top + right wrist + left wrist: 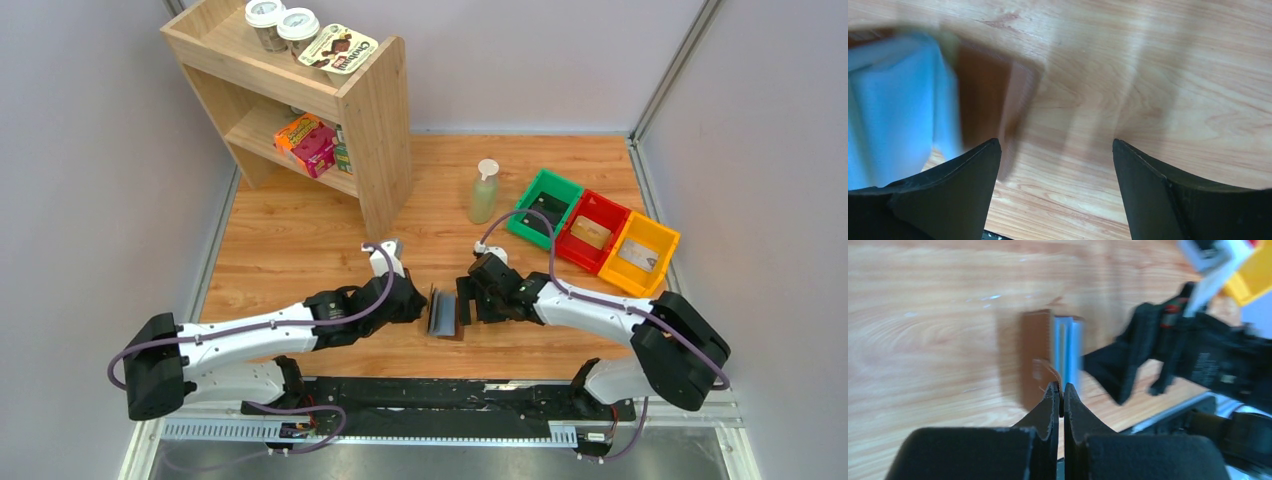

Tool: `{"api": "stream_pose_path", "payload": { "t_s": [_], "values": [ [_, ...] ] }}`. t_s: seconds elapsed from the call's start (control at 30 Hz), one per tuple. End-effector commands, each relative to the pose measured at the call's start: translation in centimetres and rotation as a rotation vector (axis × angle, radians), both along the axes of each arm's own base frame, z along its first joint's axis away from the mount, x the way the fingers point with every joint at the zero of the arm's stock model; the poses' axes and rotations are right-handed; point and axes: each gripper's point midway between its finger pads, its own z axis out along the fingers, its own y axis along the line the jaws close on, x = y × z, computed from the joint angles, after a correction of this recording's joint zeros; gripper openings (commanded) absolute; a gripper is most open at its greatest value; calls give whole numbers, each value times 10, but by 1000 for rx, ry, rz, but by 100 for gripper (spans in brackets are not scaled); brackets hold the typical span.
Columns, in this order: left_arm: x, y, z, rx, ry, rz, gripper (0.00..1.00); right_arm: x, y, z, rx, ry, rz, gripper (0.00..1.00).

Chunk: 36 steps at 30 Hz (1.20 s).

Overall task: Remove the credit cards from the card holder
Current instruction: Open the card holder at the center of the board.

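The brown card holder (443, 313) stands on edge on the wooden table between my two grippers, its grey-blue panels facing up and right. My left gripper (420, 302) is shut, its tips (1061, 386) meeting on the near edge of the card holder (1038, 355), with a thin dark strip pinched between them. My right gripper (466, 300) is wide open and empty (1055, 142), with the card holder (893, 100) just outside its left finger. A dark credit card (533, 224), a tan-gold one (590, 236) and a pale grey one (640, 258) lie in the bins.
Green (562, 186), red (615, 206) and yellow (662, 235) bins sit in a row at the right rear. A pale green bottle (484, 192) stands left of them. A wooden shelf (380, 140) with boxes and jars stands at the back left.
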Motion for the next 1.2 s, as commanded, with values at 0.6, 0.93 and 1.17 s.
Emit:
{"api": "stream_pose_path", "payload": {
  "t_s": [0.6, 0.93, 1.17],
  "values": [
    [4, 32, -22, -55, 62, 148, 0, 7, 49, 76, 466, -145, 31, 77],
    [-10, 88, -79, 74, 164, 257, 0, 9, 90, 69, 572, -62, 102, 63],
    [-17, 96, -96, 137, 201, 256, 0, 7, 99, 56, 556, -20, 123, 55]
  ]
}}
